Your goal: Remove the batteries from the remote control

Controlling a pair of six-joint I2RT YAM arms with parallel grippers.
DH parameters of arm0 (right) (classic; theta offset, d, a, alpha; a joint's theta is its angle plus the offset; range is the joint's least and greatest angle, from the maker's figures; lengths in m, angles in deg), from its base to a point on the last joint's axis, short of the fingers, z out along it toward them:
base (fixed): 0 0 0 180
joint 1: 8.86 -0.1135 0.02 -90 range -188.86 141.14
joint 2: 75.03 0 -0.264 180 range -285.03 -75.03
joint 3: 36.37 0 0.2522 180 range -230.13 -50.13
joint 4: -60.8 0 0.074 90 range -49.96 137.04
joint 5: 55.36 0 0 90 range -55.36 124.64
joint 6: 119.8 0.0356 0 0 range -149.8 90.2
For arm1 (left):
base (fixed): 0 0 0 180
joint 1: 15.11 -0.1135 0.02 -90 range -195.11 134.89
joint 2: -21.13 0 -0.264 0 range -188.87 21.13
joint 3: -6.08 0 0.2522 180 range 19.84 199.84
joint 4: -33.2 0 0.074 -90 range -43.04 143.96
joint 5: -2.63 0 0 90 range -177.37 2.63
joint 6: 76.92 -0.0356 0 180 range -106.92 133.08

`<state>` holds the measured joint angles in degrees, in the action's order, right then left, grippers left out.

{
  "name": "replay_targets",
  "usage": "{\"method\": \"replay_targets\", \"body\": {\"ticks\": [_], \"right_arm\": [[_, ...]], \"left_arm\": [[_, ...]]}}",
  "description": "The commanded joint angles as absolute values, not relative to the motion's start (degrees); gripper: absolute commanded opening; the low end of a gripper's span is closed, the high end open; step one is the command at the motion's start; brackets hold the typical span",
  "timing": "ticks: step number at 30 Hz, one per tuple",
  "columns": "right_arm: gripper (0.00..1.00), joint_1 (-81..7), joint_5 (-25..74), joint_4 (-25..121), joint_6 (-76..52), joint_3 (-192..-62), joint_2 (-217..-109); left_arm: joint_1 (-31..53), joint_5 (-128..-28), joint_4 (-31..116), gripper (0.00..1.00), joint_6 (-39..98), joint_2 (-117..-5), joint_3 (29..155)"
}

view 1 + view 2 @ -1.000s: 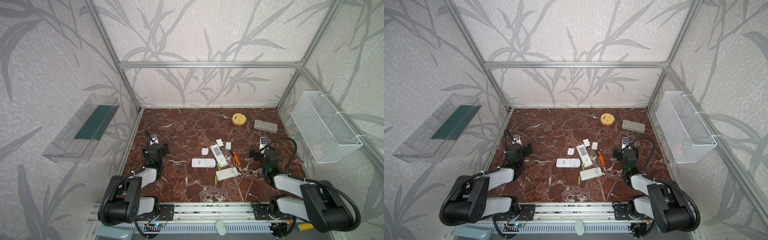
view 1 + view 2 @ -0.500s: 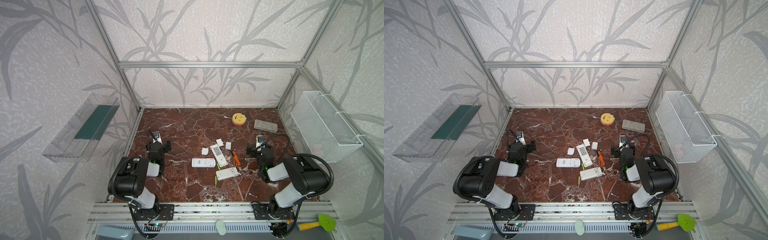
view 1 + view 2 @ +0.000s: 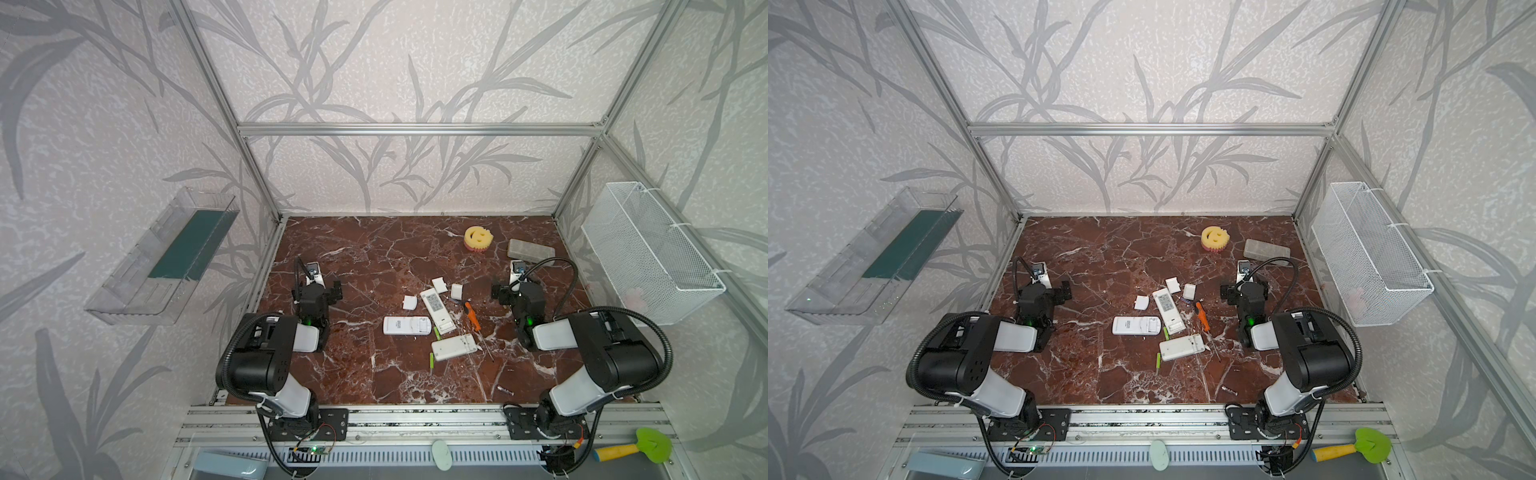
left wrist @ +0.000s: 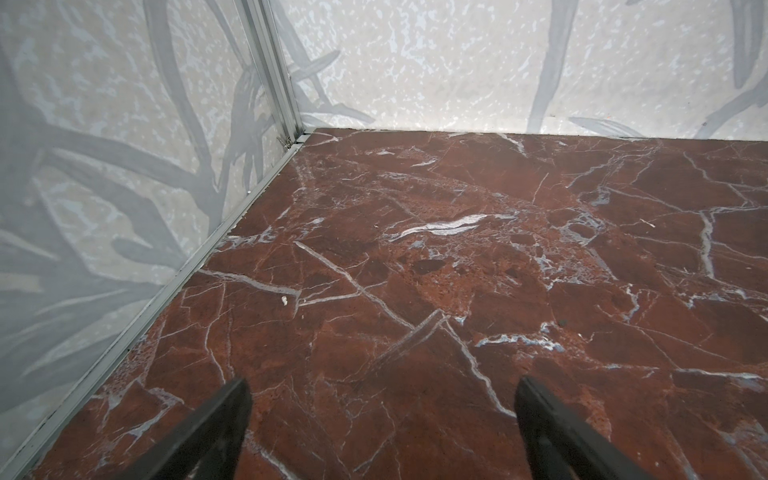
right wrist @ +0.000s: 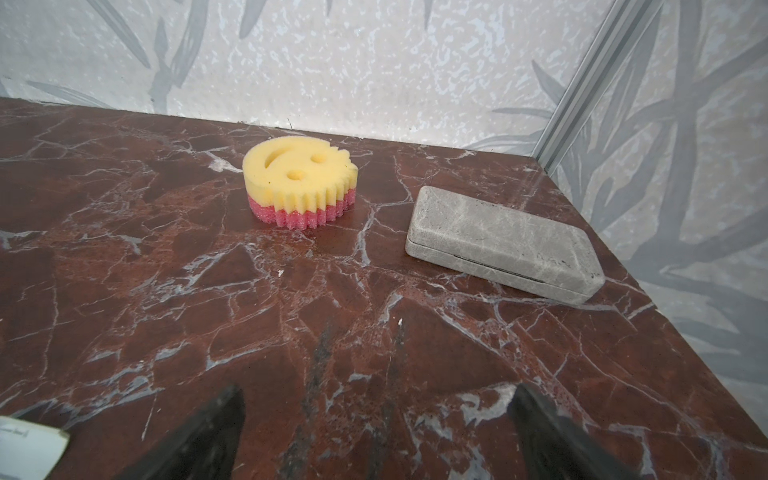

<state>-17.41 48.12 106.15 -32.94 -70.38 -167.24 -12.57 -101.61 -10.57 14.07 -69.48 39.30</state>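
— Where are the batteries (image 3: 1165, 332)?
— Out on the desk (image 3: 374, 257), in the middle cluster. In both top views one green battery (image 3: 432, 360) lies just beside the left end of the front remote (image 3: 454, 347). A second green battery (image 3: 436, 331) sits at the near end of the slanted remote (image 3: 437, 305), between it and the left remote (image 3: 407, 325). A grey battery (image 3: 505, 390) lies alone near the desk's front edge, towards the right arm's base.
— Any left inside a remote?
— Too small to tell.
— And the left hand (image 4: 382, 388)?
— Spread wide, with nothing between its fingers (image 4: 216, 432). It is over bare desk by the left wall, well apart from the remotes.
— The right hand (image 5: 378, 390)?
— Also spread wide and empty, on the right side of the desk, facing the sponge (image 5: 299, 183) and the grey case (image 5: 503, 241) at the back.
— What else lies by the remotes?
— A screwdriver (image 3: 472, 316) just right of the slanted remote, and three white covers (image 3: 439, 285) around its far end.
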Motion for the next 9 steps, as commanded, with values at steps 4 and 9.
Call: {"method": "replay_targets", "body": {"ticks": [4,9], "right_arm": [[0.99,-17.2,49.1,106.3,-32.8,-70.4,-166.4],[0.99,-17.2,49.0,106.3,-32.8,-70.5,-166.4]], "left_arm": [[-14.5,-98.9,-7.9,0.99,14.0,-69.1,41.4],[-14.6,-98.7,-8.1,0.99,14.2,-69.0,41.3]]}}
